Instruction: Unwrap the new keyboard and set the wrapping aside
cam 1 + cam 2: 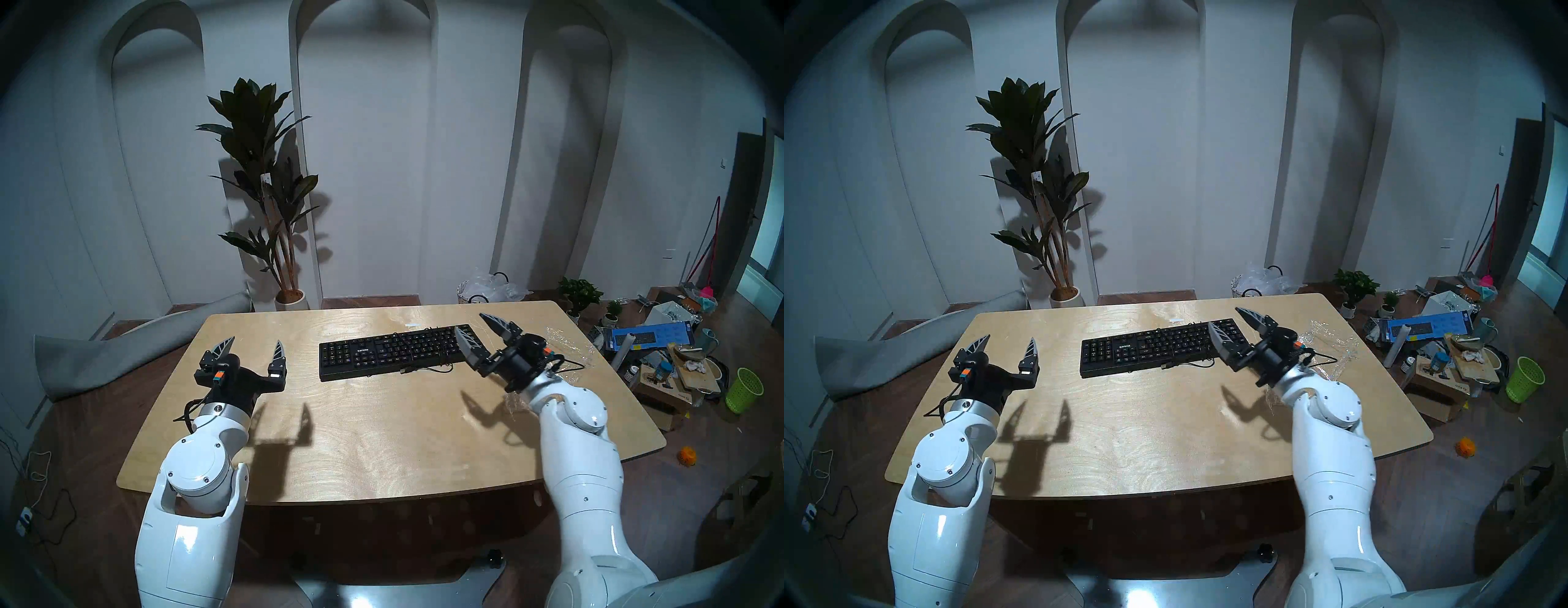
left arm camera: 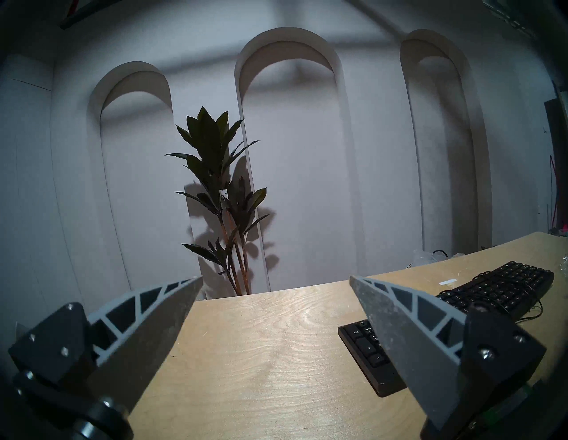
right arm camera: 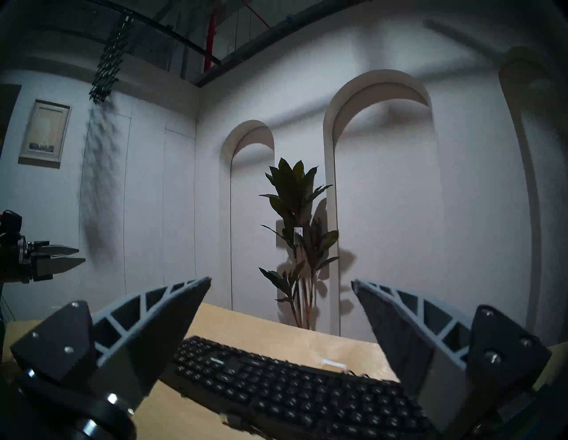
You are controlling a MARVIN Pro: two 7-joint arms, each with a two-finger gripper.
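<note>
- Since the keyboard lies bare on the table, with no film visible over its keys, the unwrapping looks done.
- Right of the keyboard, near the table's right edge, the wrapping lies as a crinkled clear sheet, apart from the keyboard and partly hidden behind the right arm; I judge it already set aside.
- Little seems left beyond drawing the arms back.
- Left of the keyboard, well apart from it, the left claw hovers with its fingers spread wide and nothing between them.
- Over the keyboard's right end, the right claw is likewise spread and empty.
- Count: one keyboard with one thin cable trailing along its near side, one sheet of wrapping, two claws, one table.
- Beyond the keyboard's far edge lies one small white scrap.
</note>
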